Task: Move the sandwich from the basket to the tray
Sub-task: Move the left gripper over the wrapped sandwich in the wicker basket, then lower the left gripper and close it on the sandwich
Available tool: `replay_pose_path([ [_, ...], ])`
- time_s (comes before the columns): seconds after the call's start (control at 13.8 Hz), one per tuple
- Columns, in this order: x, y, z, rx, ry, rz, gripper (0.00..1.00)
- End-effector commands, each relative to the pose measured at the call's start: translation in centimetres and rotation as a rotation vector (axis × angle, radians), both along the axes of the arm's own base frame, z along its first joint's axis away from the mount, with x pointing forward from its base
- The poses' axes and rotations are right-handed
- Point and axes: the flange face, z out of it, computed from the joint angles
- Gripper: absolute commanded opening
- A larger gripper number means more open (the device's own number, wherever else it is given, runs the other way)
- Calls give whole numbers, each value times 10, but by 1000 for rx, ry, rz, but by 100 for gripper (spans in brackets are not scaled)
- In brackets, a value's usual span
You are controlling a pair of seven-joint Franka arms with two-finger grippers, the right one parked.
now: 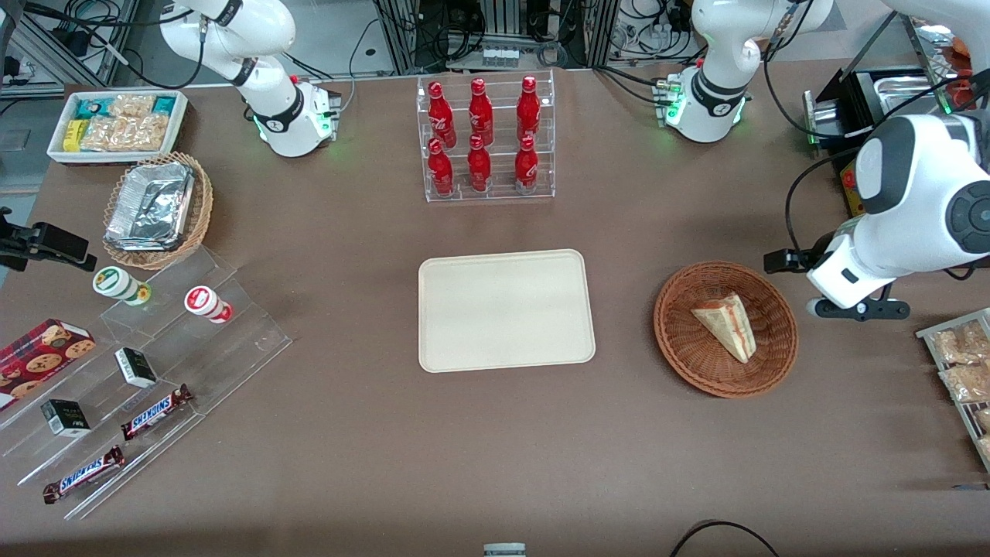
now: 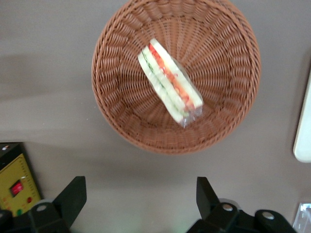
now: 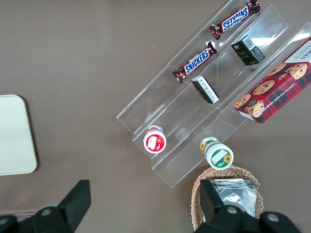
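1. Left wrist view is showing the gripper [image 2: 141,204] hanging above bare table just beside the basket [image 2: 116,121], its two dark fingers [image 2: 73,196] spread wide with nothing between them.

2. Front view is placing that same gripper [image 1: 851,303] off the basket's rim [image 1: 673,340], toward the working arm's end of the table, so the claw is not yet standing over its target.

3. The sandwich [image 2: 170,80] is lying on its side in the middle of the basket, wrapped in clear film, with its red, orange and green filling edge facing up and its long axis running slantwise across the weave.

4. The step in hand, as I am judging it, is the approach: the claw is needing to travel over the rim and centre itself above the wedge before going down.

5. To do this well, the wrist is wanting a turn so the fingers are closing across the two bread faces, not along the long slanted length.

6. The bread is looking soft, so a light squeeze around the thicker part is likely suiting it better than a pinch at the thin tip.

7. The tray [image 1: 506,309] is sitting flat and bare, well apart from the basket toward the table's middle, with the sandwich [image 1: 727,323] still to be carried there.

8. Lifting straight up past the wicker wall before moving sideways is probably keeping the basket from being dragged.
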Motion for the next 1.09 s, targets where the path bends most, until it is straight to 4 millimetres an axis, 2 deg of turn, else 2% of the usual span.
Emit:
replay_pose_path([
  [0.0, 4, -37, -22, 37, -51, 143, 100],
  [0.07, 7, -44, -26, 52, -68, 216, 100],
  [0.29, 11, -46, -35, 70, -116, 408, 100],
  [0.65, 5, -46, -71, 93, -157, 667, 100],
  [1.02, -3, -44, -106, 87, -184, 729, 100],
])
